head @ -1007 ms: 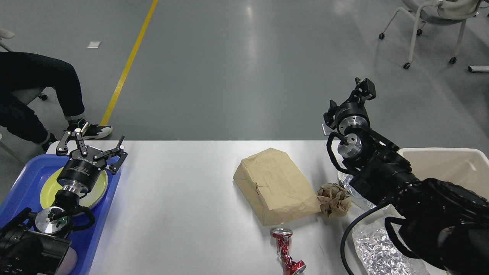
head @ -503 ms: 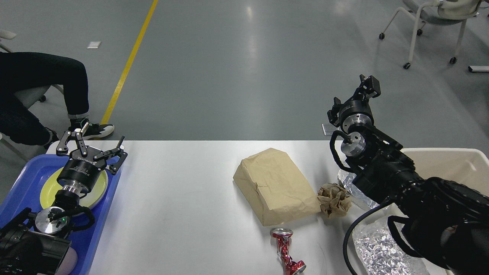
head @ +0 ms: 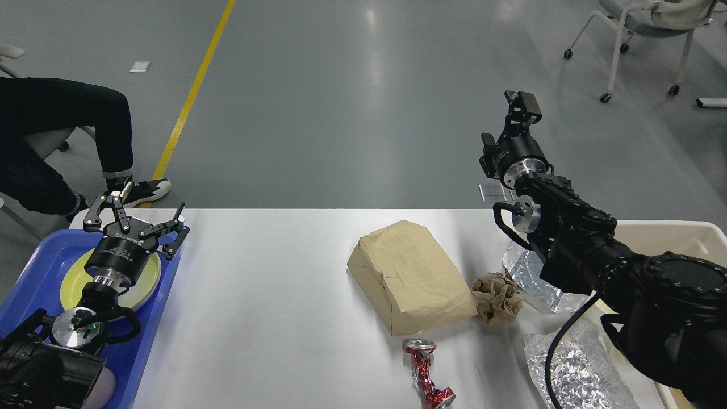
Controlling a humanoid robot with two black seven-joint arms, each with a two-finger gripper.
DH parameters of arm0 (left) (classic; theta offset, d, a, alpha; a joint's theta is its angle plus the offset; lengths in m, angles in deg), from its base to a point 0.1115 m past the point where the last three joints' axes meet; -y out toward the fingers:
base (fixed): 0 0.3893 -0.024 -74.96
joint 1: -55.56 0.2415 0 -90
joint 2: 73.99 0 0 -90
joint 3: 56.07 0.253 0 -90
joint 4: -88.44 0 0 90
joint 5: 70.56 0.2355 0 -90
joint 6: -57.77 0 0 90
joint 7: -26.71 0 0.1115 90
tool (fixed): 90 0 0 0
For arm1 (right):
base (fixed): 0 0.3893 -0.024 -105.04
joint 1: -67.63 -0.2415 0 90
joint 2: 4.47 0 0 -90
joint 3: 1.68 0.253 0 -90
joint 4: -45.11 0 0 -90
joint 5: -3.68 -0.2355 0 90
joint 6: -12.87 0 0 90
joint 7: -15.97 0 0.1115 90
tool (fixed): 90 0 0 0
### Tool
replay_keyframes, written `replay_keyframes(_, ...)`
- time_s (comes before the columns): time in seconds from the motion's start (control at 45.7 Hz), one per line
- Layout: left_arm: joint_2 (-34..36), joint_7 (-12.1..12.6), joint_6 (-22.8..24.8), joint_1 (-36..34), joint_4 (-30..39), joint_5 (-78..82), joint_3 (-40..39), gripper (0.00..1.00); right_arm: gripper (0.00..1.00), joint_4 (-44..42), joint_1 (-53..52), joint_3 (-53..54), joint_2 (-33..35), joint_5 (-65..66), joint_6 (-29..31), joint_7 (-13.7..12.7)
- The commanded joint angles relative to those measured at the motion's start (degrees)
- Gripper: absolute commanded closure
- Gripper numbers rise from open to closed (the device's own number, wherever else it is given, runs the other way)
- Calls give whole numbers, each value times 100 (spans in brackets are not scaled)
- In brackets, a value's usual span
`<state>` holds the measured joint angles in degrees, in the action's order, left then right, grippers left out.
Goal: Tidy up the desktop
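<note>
The white desktop (head: 272,295) holds a brown paper bag (head: 406,275), a crumpled brown paper ball (head: 497,297), a crushed red can (head: 423,372) and two pieces of crumpled foil (head: 534,278) (head: 573,372). My left gripper (head: 136,213) is open and empty above a yellow plate (head: 145,278) in the blue tray (head: 34,278) at the left. My right gripper (head: 519,108) is raised beyond the table's far edge, above the bag's right side. It is seen end-on, with its two open fingers showing apart.
A beige bin (head: 676,238) stands at the right edge, partly behind my right arm. A seated person's legs (head: 62,125) are at the far left beyond the table. A wheeled chair (head: 642,34) stands on the floor at the far right.
My right gripper has risen and swung left, away from the bin. The upper foil piece now shows more. The person's foot shifted a little. My left arm has not moved.
</note>
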<state>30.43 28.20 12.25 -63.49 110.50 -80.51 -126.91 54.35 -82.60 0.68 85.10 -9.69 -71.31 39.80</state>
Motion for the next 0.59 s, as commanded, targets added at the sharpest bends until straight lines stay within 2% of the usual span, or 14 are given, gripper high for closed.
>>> replay_keyframes(0.0, 0, 0, -1, -4, 0, 2, 0, 4, 0, -19, -181, -1009, 52, 1, 402, -44)
replay_keyframes(0.131, 0, 0, -1, -4, 0, 2, 0, 4, 0, -10, -489, -2159, 254, 79, 762, -80)
replay_keyframes(0.328, 0, 0, -1, -4, 0, -7, 0, 4, 0, -45, -1139, -4874, 237, 396, 1579, -220)
replay_keyframes(0.569, 0, 0, -10, -3, -9, -7, 0, 4, 0, -10, -1948, -7793, -272, 519, 3424, -299)
